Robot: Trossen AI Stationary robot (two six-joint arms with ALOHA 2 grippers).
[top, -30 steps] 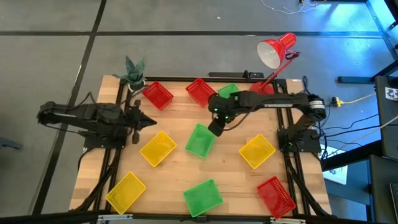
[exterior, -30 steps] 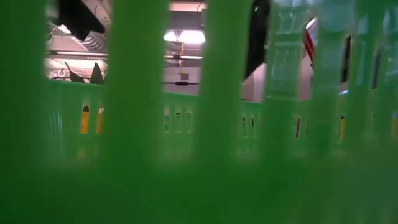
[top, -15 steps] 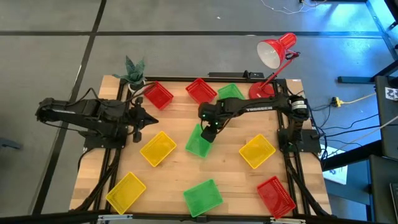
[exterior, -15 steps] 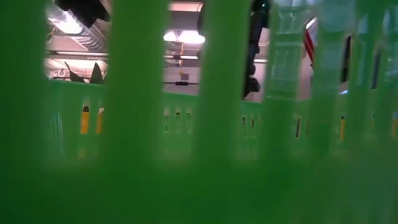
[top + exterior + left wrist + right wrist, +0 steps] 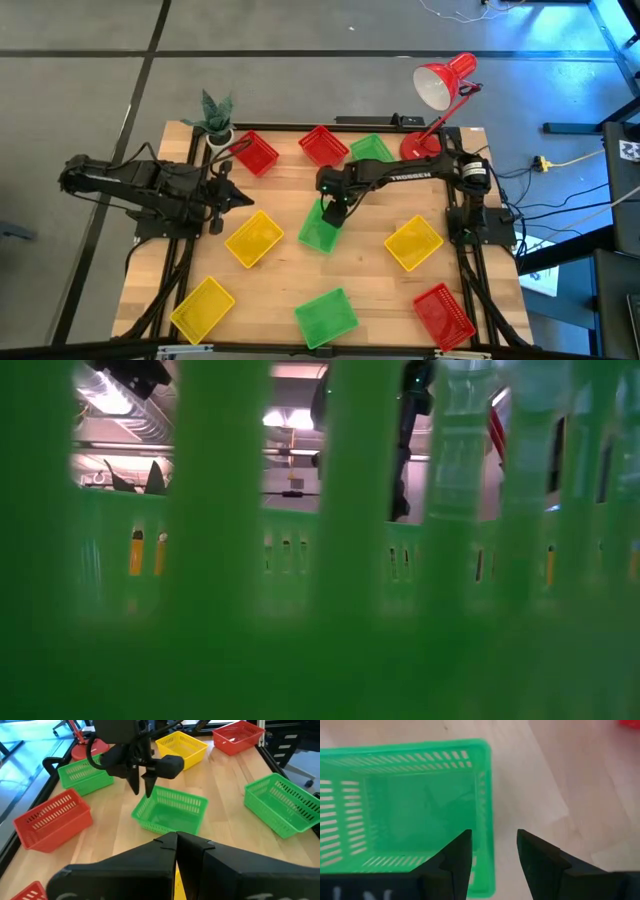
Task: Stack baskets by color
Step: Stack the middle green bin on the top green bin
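My right jaws stood part open, straddling the middle green basket's wall, gripping nothing; a blurred green lattice blocked the low view.

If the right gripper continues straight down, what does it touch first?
Most likely the wall of the middle green basket: the right gripper is open, with its fingers straddling that rim. How far above the rim they are is unclear.

Overhead cam straight down on the whole table. Low cam pressed up behind a green basket, peeking through its lattice. Wrist cams both show the middle green basket, left from across, right from directly above.
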